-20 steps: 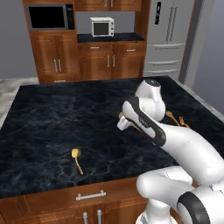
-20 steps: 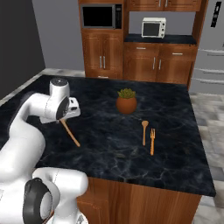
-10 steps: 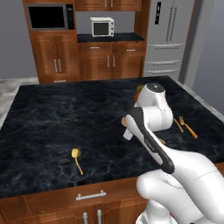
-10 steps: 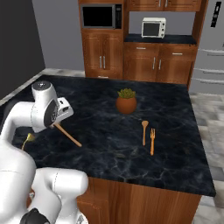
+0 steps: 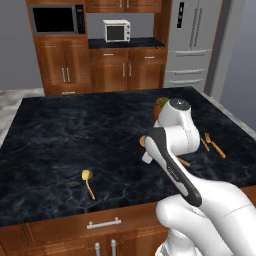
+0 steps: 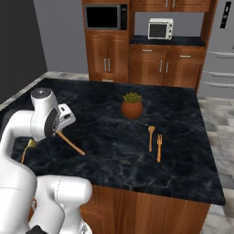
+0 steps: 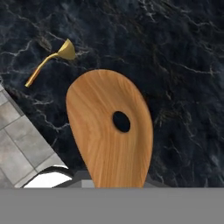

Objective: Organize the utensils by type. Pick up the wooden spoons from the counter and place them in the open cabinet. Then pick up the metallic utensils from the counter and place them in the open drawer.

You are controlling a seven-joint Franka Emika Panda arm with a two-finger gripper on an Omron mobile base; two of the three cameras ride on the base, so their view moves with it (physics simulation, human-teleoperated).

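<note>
Smooth-grained oval wooden spoon [image 7: 109,135], 1 round hole, above veined black marble counter [image 7: 183,65].

Wooden spoon [image 7: 109,135] showing smooth, matt, light grain around a hole in its bowl, golden metal spoon [image 7: 51,59] gleaming glossy, counter [image 7: 175,65] shining as polished black marble with pale veins, floor tiles [image 7: 17,140] looking matt grey stone, cabinets [image 5: 70,70] showing brown wood.
</note>
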